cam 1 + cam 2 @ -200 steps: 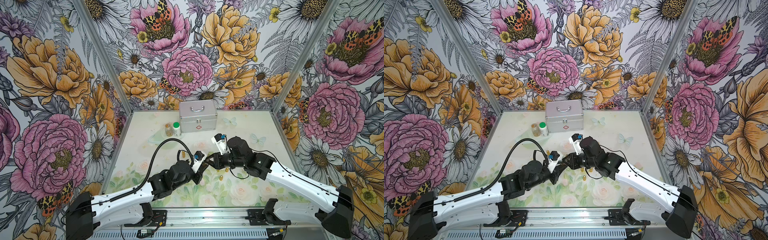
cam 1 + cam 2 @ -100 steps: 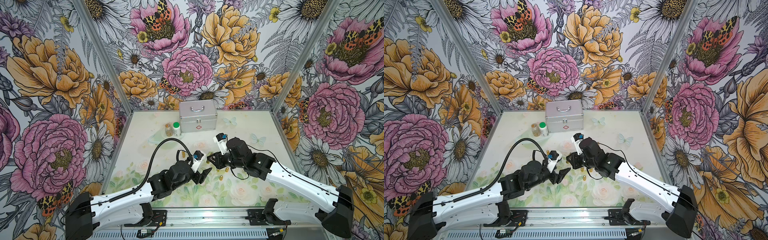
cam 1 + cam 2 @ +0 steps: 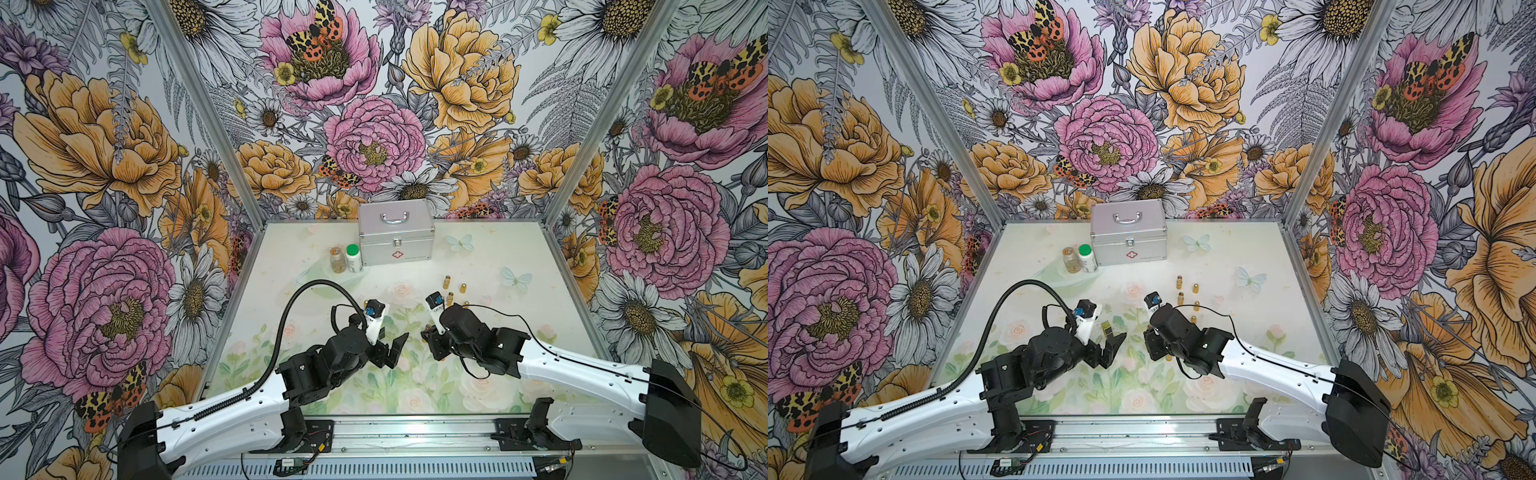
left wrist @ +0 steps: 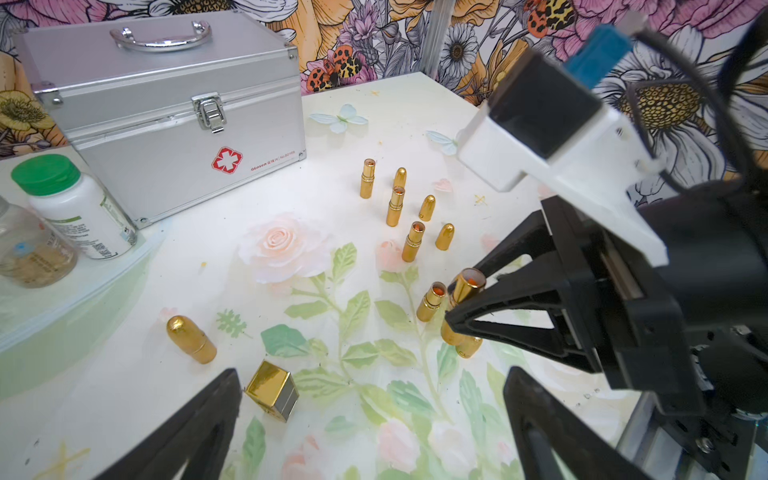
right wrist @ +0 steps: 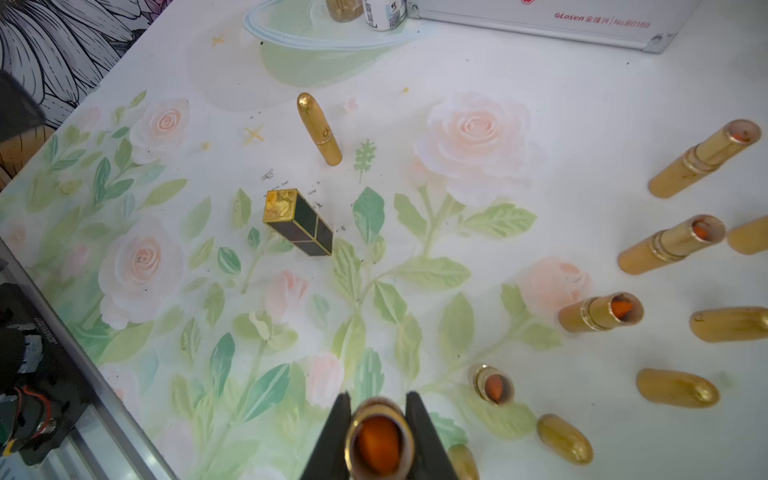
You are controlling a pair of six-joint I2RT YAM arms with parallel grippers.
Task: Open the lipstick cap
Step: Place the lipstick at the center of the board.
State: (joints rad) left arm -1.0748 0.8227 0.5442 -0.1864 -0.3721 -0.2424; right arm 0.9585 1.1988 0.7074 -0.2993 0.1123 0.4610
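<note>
Bright, even light; wide-angle edge distortion

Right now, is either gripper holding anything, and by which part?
The right gripper pinches an uncapped gold lipstick by the sides of its barrel. The left gripper is open and holds nothing.

Bare mat (image 5: 415, 291) between square lipstick (image 5: 299, 222) and seemingly close-packed tubes (image 5: 600, 311)

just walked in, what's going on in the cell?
The right gripper has its jaws shut on an uncapped gold lipstick, orange stick showing. The left gripper has its jaws wide open and empty, near a square black-and-gold lipstick and a gold bullet lipstick, both still capped. More opened gold tubes and loose caps sit in rows nearby.
</note>
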